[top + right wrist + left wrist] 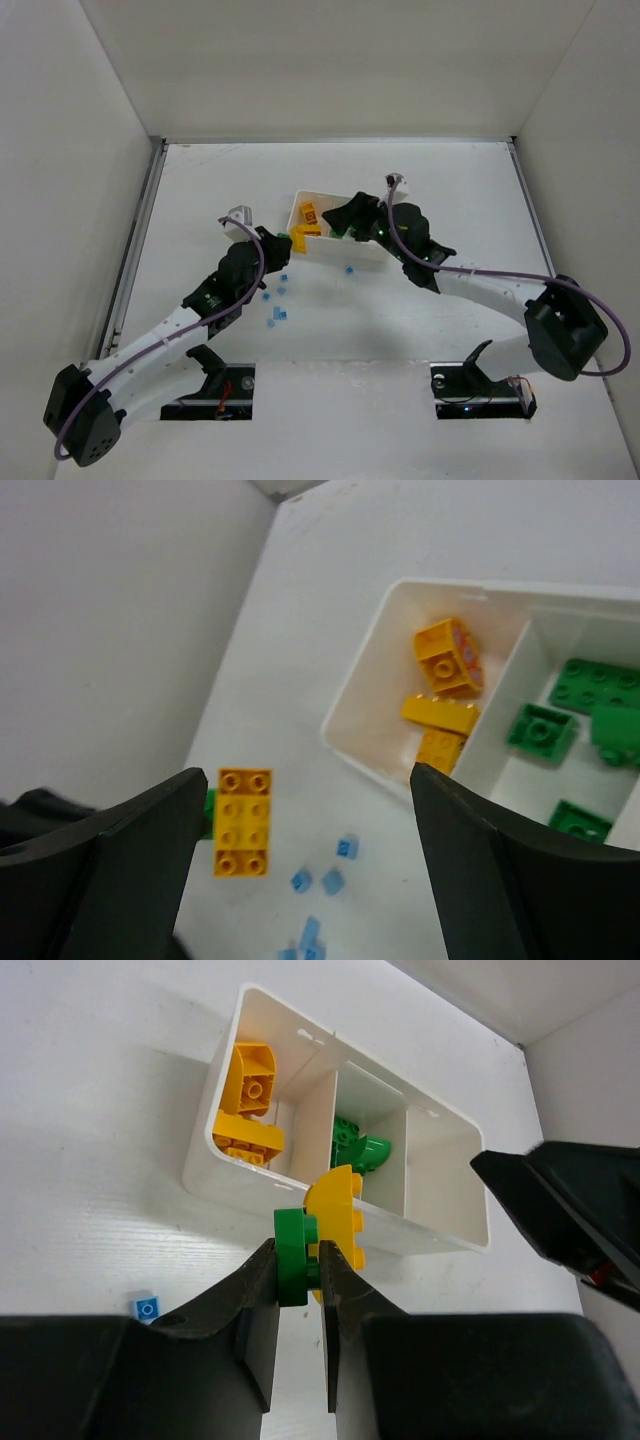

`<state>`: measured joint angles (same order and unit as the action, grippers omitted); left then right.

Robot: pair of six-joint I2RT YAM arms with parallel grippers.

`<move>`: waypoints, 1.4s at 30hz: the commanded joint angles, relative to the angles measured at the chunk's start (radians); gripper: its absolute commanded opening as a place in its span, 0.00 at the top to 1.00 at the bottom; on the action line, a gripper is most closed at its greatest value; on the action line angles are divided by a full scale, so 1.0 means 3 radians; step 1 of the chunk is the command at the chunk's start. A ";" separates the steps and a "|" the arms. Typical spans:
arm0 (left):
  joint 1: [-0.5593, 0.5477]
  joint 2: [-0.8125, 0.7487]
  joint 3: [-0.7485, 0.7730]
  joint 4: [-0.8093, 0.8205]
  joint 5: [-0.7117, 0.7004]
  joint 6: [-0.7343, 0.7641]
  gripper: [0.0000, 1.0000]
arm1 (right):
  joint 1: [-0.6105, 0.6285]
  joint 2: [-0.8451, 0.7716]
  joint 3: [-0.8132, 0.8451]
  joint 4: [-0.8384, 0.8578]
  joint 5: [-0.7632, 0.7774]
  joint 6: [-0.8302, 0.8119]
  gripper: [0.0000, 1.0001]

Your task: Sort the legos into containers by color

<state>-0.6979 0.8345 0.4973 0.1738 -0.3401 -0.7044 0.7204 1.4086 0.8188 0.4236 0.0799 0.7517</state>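
My left gripper [298, 1260] is shut on a green brick [291, 1250] that is stuck to a yellow brick [340, 1210], and holds the pair just in front of the white tray [230, 1185]. The pair also shows in the right wrist view, yellow [243, 820] over green [207, 813]. The tray's left compartment holds yellow bricks [248, 1110], the middle one green bricks [358, 1148], and the right one is empty. My right gripper [308, 778] is open and empty, hovering over the tray's [360, 695] middle. Small light-blue bricks [347, 847] lie on the table.
In the top view the tray [340, 250] sits mid-table, with my left gripper [285, 243] at its left front corner and my right gripper [345, 218] above it. Several blue bricks [277, 317] are scattered in front of the tray. White walls enclose the table.
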 commanded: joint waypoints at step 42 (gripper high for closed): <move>0.0314 -0.0271 0.0050 0.0075 0.0177 -0.0132 0.90 | -0.0047 0.0182 -0.0199 0.0787 -0.0681 0.0639 0.75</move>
<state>-0.6174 0.7830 0.5072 0.1932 -0.2844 -0.7555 0.7120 1.4651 0.7437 0.6060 -0.1127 0.9497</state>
